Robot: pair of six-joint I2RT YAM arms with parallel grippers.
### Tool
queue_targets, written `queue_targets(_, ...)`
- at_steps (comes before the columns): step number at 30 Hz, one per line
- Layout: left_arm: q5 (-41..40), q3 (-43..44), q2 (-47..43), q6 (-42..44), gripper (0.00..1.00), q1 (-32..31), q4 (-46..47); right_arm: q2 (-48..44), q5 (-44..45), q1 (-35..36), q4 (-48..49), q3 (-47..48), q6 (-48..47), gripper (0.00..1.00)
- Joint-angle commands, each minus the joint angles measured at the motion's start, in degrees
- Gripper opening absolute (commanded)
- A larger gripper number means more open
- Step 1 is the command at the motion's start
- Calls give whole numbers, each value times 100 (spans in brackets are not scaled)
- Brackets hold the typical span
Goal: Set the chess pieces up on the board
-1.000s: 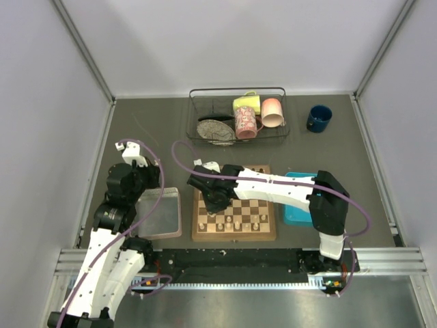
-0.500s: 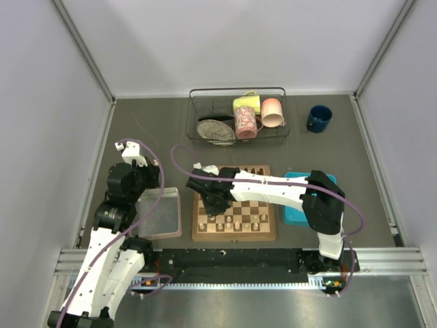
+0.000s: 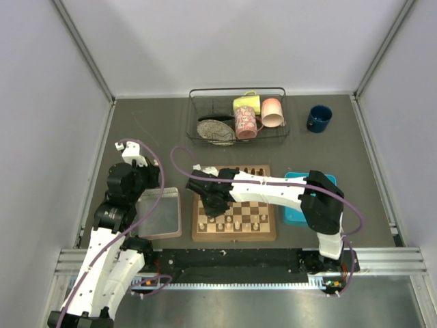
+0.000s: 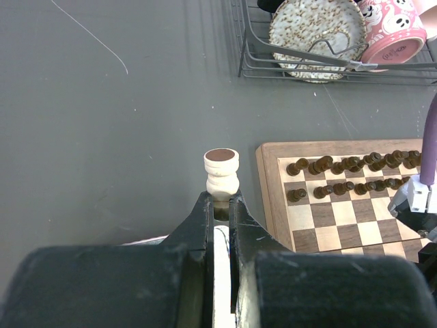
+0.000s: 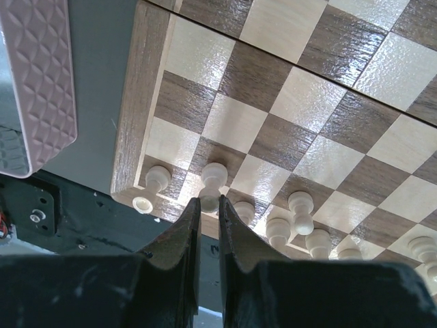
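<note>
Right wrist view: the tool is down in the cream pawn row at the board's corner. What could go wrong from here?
1. The right tool pinches a cream pawn with neighbouring pawns close beside it; opening or lifting off-line could topple one.
2. The left tool grips a cream piece with what looks like its dark base upward; it might be set down inverted.
3. The right arm spans the board, so a left approach risks a clash.

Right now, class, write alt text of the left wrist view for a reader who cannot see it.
The left gripper pinches a pale chess piece above a grey table. To the right lies a corner of the board with two rows of dark pieces; a wire rack holding a speckled plate and pink mug sits behind.
</note>
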Motion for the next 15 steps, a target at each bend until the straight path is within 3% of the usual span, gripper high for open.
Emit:
queue_targets(1,-31,49,-27,-21,0,34,82,56,59,88,153,-65,77,0)
queue_targets(15,-40,49,-27,-13,0,25,73,-84,473,88,215,-197,227,0)
